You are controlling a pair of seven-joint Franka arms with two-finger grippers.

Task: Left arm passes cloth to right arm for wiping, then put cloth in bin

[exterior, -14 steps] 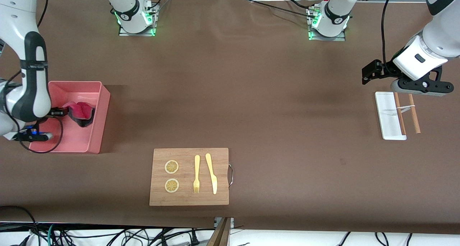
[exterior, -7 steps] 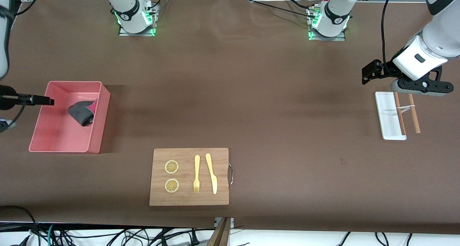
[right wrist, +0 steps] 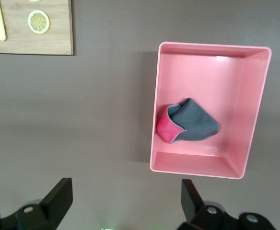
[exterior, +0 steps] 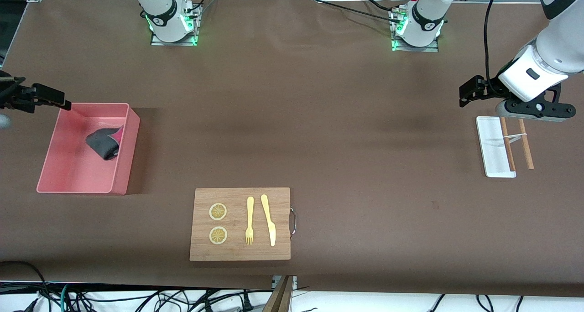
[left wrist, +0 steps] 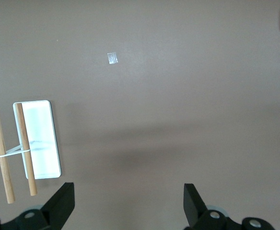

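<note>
The cloth lies crumpled in the pink bin, grey face up with a crimson fold showing, against the bin's wall toward the table's middle. The right wrist view shows the cloth lying free in the bin. My right gripper hangs open and empty, up over the table's edge beside the bin; its fingers stand wide apart over bare tablecloth. My left gripper waits open and empty at the left arm's end of the table, above the brown cloth beside a white tray.
A wooden board with two lemon slices, a yellow fork and a knife lies near the front camera. A white tray with two banded wooden sticks lies below the left arm. The tray also shows in the left wrist view.
My right gripper has opened, let go of the cloth in the bin, and lifted away toward the table's edge. The cloth has settled grey face up. The left arm has not moved.
</note>
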